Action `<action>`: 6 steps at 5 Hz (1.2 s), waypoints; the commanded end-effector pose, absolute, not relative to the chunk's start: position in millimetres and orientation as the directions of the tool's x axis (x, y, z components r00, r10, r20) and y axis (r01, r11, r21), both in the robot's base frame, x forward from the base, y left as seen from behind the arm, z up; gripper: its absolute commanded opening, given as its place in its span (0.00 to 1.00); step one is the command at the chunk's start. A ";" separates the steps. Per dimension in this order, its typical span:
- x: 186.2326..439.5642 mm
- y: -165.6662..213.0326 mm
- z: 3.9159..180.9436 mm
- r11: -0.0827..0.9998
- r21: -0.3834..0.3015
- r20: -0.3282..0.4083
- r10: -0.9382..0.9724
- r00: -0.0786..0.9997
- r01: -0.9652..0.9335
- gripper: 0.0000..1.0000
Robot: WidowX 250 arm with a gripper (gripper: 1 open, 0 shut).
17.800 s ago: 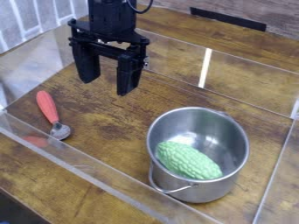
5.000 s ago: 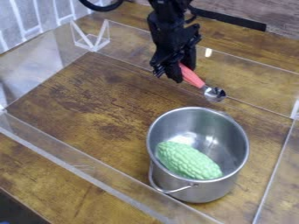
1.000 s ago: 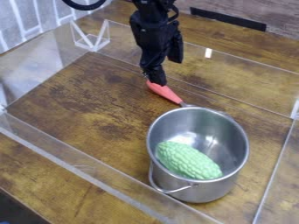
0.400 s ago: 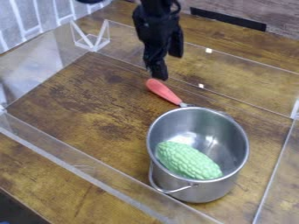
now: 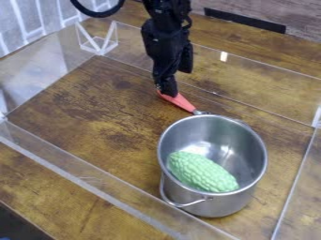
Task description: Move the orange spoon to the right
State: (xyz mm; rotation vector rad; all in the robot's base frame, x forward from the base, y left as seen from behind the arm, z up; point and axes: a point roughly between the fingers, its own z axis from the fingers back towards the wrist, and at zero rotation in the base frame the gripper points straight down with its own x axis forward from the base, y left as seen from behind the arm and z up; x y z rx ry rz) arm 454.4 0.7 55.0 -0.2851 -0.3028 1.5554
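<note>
The orange spoon [image 5: 179,100] lies on the wooden table just above the steel pot's rim, its orange-red handle pointing up-left. Its metal bowl is hard to make out against the rim. My gripper [image 5: 164,86] hangs from the black arm right above the handle's upper-left end, pointing steeply down. Its fingers stand open, and I cannot tell whether they touch the handle.
A steel pot [image 5: 238,131] stands at the lower right with a bumpy green vegetable [image 5: 204,172] inside it. Clear plastic walls [image 5: 75,178] fence the table on all sides, with a clear bracket [image 5: 94,39] at the back left.
My gripper has come down a little from where it was half a second ago and now sits over the spoon's handle end. The spoon and pot have kept their places.
</note>
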 end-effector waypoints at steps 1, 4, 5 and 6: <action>460.4 -9.5 82.8 -0.027 -0.421 0.014 0.999 -0.037 -0.907 1.00; 455.4 3.4 62.9 -0.070 -0.404 0.023 0.996 -0.086 -0.912 1.00; 446.5 11.7 77.9 -0.076 -0.400 0.023 0.995 -0.093 -0.914 1.00; 448.4 8.7 78.7 -0.120 -0.396 0.022 0.990 -0.140 -0.910 0.00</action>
